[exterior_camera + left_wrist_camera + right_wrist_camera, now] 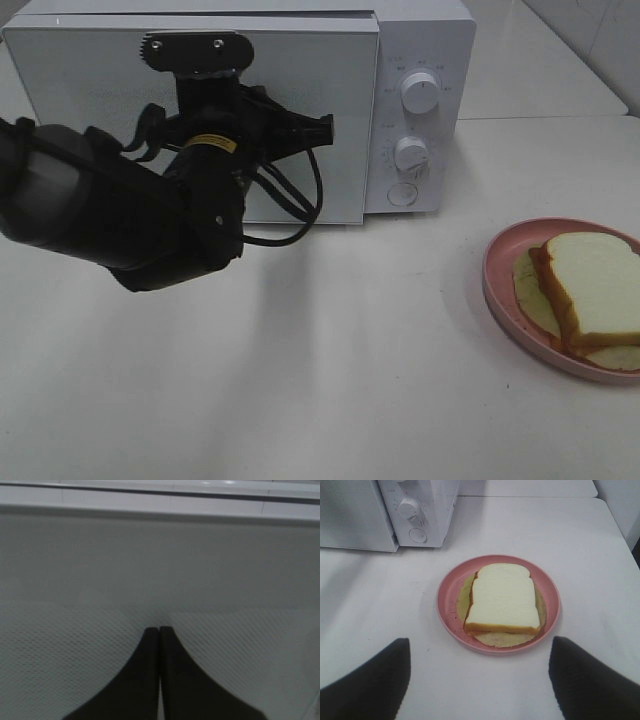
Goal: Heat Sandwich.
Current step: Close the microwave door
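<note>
The sandwich is lying flat on a round pink plate, with a pale round layer showing under the bread, and the plate is sitting on the white surface near its right side, off to the right of the microwave. The right hand is hanging above the surface just short of the plate, its two dark fingers spread wide apart and holding nothing. The left hand is pointing at the microwave's slightly open door, its fingers pressed together and gripping nothing, their tips close to the dotted door panel; whether they are touching it I cannot tell.
</note>
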### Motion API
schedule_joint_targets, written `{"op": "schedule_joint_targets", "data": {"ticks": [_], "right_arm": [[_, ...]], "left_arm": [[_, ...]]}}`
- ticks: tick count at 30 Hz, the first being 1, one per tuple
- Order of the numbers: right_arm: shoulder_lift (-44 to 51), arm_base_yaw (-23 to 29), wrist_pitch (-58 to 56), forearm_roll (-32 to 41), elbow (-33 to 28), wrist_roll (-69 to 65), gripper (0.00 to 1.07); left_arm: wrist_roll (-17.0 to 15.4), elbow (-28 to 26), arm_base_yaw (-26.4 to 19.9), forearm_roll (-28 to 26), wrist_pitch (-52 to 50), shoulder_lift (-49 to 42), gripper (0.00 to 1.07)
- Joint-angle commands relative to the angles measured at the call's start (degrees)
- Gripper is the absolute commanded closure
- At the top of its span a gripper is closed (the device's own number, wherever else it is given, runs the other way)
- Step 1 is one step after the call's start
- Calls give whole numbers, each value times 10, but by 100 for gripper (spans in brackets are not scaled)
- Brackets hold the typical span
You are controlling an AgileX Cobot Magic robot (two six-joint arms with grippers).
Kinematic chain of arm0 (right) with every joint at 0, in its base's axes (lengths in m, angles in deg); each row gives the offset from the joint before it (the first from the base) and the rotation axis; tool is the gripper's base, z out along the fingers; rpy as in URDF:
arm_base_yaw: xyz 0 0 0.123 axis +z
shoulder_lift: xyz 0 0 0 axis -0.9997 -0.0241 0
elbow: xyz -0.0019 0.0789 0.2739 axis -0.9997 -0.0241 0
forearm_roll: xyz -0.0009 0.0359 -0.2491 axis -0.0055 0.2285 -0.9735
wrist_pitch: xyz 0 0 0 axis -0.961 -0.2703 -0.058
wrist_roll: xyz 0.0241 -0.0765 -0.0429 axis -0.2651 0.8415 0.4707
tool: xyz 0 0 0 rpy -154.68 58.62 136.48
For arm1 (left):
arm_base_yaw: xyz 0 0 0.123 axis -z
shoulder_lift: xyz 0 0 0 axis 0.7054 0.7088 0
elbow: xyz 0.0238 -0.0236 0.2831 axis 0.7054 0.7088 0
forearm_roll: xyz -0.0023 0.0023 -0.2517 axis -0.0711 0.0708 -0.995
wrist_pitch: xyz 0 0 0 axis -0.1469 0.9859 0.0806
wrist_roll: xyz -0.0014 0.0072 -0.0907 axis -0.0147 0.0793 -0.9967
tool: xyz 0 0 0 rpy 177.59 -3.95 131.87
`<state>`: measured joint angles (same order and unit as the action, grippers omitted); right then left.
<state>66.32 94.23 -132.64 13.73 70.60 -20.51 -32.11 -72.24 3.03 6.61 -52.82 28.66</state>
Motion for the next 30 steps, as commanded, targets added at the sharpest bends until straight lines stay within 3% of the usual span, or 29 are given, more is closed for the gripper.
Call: {"op": "schedule_joint_targets", "data": {"ticks": [1,6,30], "right_arm": [[17,-3,9,-5,-2,-2,33],[17,-3,9,-5,-2,-1,33],[17,-3,9,-5,-2,-1,33]], "left_arm": [[12,-34,-5,-9,-1,17,107],[42,-63,-6,-29,1,30,107],[34,-76,-6,-40,0,42,107]]}}
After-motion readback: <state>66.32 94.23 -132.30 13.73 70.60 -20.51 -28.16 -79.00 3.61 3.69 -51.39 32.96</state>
